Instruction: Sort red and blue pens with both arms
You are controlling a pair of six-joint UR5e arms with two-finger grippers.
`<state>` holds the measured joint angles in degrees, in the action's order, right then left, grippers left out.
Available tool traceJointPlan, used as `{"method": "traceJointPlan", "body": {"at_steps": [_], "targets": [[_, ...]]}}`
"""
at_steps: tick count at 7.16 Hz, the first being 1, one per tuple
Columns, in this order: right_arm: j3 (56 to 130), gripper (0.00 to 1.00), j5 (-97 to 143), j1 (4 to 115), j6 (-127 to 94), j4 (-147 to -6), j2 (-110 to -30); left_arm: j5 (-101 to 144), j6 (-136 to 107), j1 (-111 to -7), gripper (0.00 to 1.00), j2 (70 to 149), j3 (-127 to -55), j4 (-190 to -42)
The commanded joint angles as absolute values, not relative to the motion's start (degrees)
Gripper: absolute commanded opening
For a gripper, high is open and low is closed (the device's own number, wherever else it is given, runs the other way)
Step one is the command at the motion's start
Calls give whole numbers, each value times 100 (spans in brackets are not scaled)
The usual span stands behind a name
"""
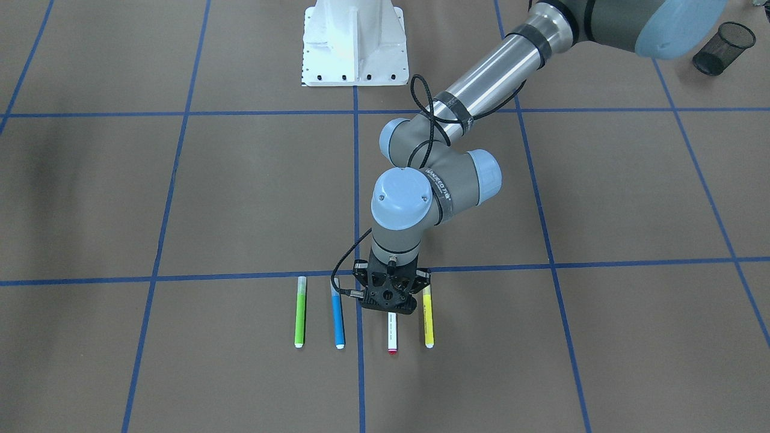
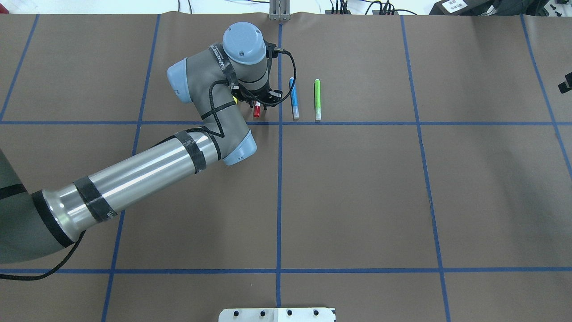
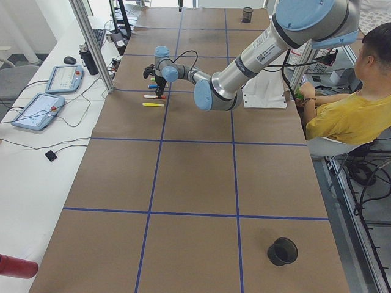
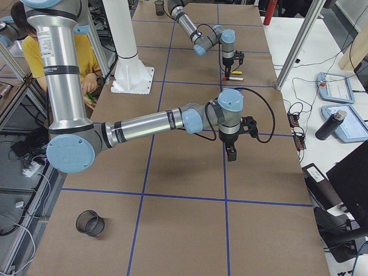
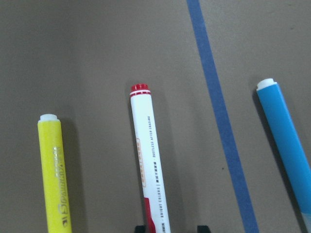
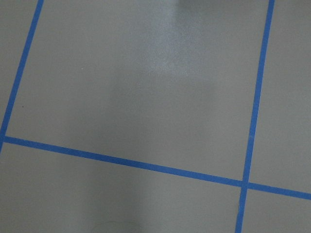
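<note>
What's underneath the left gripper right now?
The red pen lies under the left gripper, between the yellow marker and the blue pen. The gripper covers its capped end in the front view; contact can't be seen.

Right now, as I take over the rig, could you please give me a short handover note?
Left gripper: open, low over the red pen, fingers either side of its barrel, not yet closed.
Right gripper: above bare table, apparently empty; open.
Blue pen lies between red pen and green marker; yellow marker beyond the red.
Done: nothing sorted. Left: both pens.
</note>
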<state>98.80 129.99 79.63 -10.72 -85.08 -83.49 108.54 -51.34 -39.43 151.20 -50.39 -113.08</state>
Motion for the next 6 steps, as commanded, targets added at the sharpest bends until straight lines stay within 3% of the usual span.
{"method": "traceJointPlan", "body": {"at_steps": [1, 3, 6], "targets": [[9888, 100, 12999, 7963, -1072, -8508, -8350, 10854, -5124, -3938, 45, 14995, -5124, -11294], [9879, 100, 12999, 7963, -1072, -8508, -8350, 10854, -5142, -3920, 44, 14968, -5194, -11294], [9879, 100, 12999, 7963, -1072, -8508, -8350, 10854, -5159, -3885, 19, 14881, -5264, -11294]]}}
